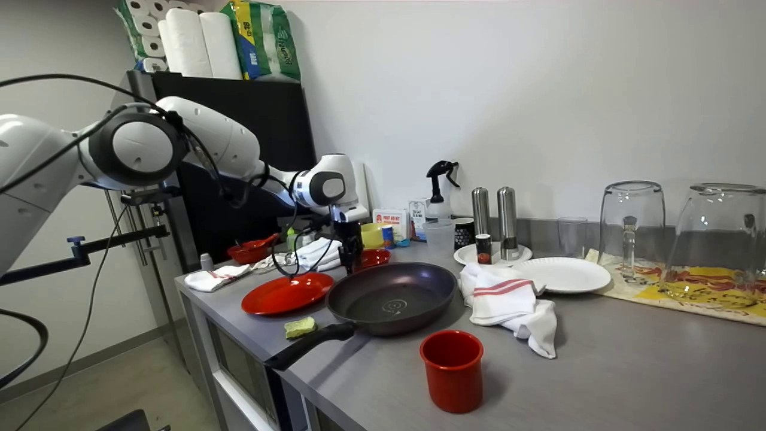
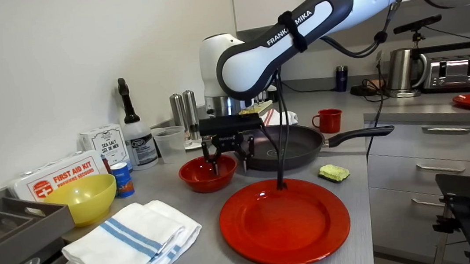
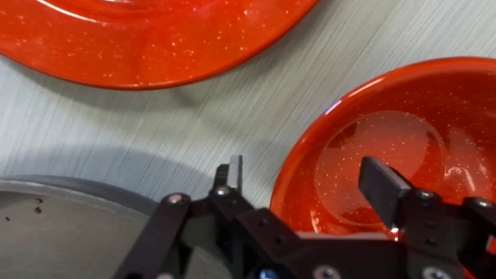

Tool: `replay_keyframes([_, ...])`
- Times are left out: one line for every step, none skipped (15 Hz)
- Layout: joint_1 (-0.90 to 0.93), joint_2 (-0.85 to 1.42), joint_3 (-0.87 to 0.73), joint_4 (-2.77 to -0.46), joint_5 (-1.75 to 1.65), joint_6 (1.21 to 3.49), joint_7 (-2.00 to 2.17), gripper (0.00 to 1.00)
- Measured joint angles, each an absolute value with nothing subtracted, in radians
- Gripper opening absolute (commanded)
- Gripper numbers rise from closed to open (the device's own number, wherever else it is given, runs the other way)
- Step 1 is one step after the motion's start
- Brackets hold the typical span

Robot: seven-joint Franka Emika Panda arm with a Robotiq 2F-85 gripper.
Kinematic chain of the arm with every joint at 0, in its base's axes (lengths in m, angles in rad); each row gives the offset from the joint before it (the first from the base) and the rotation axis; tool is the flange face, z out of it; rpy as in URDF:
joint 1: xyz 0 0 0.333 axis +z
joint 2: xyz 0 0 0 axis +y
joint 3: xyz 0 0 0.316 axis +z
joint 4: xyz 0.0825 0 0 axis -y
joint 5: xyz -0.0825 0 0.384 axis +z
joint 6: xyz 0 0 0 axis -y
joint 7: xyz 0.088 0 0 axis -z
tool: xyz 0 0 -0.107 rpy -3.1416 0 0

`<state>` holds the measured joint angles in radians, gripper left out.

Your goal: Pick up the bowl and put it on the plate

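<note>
A: How did the gripper [image 2: 230,168] stand relative to the bowl [image 2: 198,178]?

B: Astride its rim. The fingers [image 3: 381,192] were spread, one outside the wall, the other over the interior; in the wrist view neither appeared to press on the wall, and nothing was grasped. The red bowl rested upright on the counter [image 3: 279,93], just beside the frying pan [image 1: 389,290] and near the plate [image 2: 286,228].

A: Why the rim, and why this layout?

B: Presumably the bowl was too wide to be spanned whole, so a pinch across its wall was called for. The narrow gap beside the frying pan likely left the outer finger little room. The plate, glossy and red, lay flat and face up, the bowl not yet on it; its nearness suggested a short carry.

A: Which inscriptions were legible?

B: FRANKA EMIKA on the robot arm [image 2: 323,11], partly covered by a strap [image 2: 294,32]; FIRST AID KIT and PREMIERS SECOURS on the white case [image 2: 58,174]; SEA SALT and SEL DE MER on the box [image 2: 105,142]; ZEP on the spray bottle [image 2: 138,134]. In an exterior view, the green pack [image 1: 266,45] read Bounty. The emblem [image 1: 394,306] in the frying pan was too small to read.
</note>
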<state>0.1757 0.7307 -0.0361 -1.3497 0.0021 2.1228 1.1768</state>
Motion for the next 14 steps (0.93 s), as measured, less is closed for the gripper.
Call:
replay_keyframes([0.175,0.734,-0.037,-1.35,0.002,2.122,1.177,0.39])
replay_keyframes([0.175,0.737,-0.037,-1.35,0.002,2.122,1.177,0.32])
replay_keyframes([0.174,0.738,-0.038,-1.35,0.002,2.122,1.177,0.23])
replay_keyframes([0.174,0.739,-0.038,-1.35,0.002,2.121,1.177,0.17])
replay_keyframes([0.174,0.74,-0.039,-1.35,0.002,2.121,1.177,0.08])
replay_keyframes([0.174,0.74,-0.04,-1.349,0.002,2.12,1.177,0.04])
replay_keyframes([0.174,0.74,-0.04,-1.348,0.002,2.121,1.177,0.02])
replay_keyframes([0.174,0.74,-0.04,-1.345,0.002,2.121,1.177,0.01])
replay_keyframes([0.174,0.739,-0.04,-1.339,0.002,2.121,1.177,0.04])
replay_keyframes([0.174,0.737,-0.041,-1.333,0.002,2.12,1.178,0.04])
replay_keyframes([0.174,0.736,-0.041,-1.329,0.002,2.12,1.178,0.05])
replay_keyframes([0.174,0.736,-0.041,-1.325,0.002,2.12,1.178,0.05])
replay_keyframes([0.174,0.736,-0.041,-1.324,0.002,2.12,1.178,0.04])
replay_keyframes([0.174,0.736,-0.041,-1.322,0.002,2.12,1.178,0.04])
